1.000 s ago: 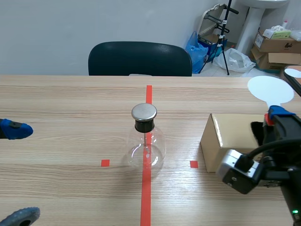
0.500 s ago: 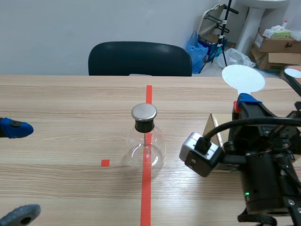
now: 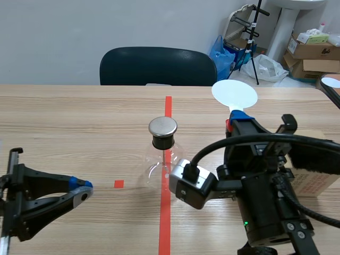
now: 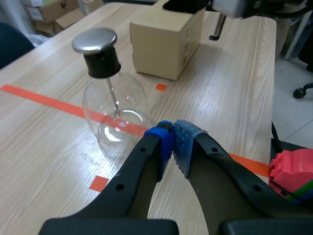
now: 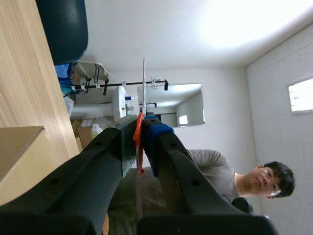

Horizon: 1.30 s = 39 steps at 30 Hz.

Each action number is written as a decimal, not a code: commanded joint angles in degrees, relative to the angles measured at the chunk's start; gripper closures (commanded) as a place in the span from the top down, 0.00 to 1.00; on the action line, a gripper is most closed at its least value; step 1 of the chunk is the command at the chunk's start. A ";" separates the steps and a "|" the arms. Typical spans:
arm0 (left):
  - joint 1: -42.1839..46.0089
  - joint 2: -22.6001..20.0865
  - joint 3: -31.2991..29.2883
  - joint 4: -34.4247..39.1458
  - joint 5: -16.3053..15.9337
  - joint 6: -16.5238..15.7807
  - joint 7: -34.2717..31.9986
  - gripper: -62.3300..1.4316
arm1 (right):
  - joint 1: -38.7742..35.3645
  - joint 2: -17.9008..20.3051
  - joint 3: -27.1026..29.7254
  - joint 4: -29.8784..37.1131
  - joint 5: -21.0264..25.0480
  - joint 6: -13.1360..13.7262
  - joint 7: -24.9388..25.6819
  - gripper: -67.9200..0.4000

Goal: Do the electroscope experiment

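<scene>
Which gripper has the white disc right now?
The right gripper: it is shut on the white disc and holds it raised. The left gripper has its pads together with nothing between them.

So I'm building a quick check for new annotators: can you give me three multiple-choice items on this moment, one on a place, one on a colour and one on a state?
1. The glass flask stands
A. on the long orange-red tape line
B. in the left gripper
C. on its side at the table's edge

2. The disc held up by the right gripper is
A. black
B. white
C. green

3. The left gripper is
A. wide open
B. shut on the glass flask
C. shut on nothing

Answers:
1. A, as the scene view shows the line running under the flask's base.
2. B, as the round disc above the gripper is plainly white.
3. C, as the left wrist view shows its two tips meeting, with the flask standing free ahead of them.
</scene>
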 commanded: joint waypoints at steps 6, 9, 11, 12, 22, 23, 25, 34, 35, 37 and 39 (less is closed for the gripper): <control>-13.49 6.47 7.02 -12.94 -0.83 0.81 -1.14 0.07 | 0.52 0.94 -1.27 0.26 -0.06 2.51 0.09 0.02; -18.43 9.25 8.70 -18.69 -0.46 1.77 -1.14 0.07 | 0.52 0.94 -1.27 -0.02 -0.06 3.52 1.14 0.02; -21.03 10.54 9.46 -21.68 -0.37 1.77 -1.14 0.07 | 0.52 0.94 -1.27 -0.50 -0.06 3.52 2.08 0.02; -22.10 11.06 9.84 -22.91 -0.37 1.77 -1.14 0.07 | 0.52 1.01 -1.27 -0.79 -0.06 3.52 2.45 0.02; -26.12 13.64 14.03 -27.47 2.01 4.59 -1.40 0.07 | 0.70 2.47 -1.31 -1.55 2.05 3.50 5.25 0.02; -26.12 13.92 14.03 -27.65 2.25 4.59 -1.38 0.07 | 0.68 2.56 -1.31 -1.55 2.25 3.50 5.33 0.02; -26.12 14.38 14.03 -28.00 2.82 4.61 -1.38 0.07 | 0.68 2.69 -1.31 -1.55 2.89 3.50 5.40 0.02; -26.10 14.93 14.03 -28.02 4.24 6.25 -0.94 0.07 | 0.68 2.69 -1.16 -1.55 3.19 3.48 4.76 0.02; -26.10 14.93 14.03 -28.02 4.33 6.25 -0.90 0.07 | 0.68 2.69 -1.16 -1.55 3.30 3.48 4.74 0.02; -26.10 14.93 14.03 -28.02 4.31 6.25 -0.81 0.07 | 0.68 2.69 -1.14 -1.55 3.32 3.48 4.52 0.02; -26.10 14.93 14.03 -28.02 4.31 6.25 -0.79 0.07 | 0.68 2.67 -1.14 -1.55 3.32 3.48 4.50 0.02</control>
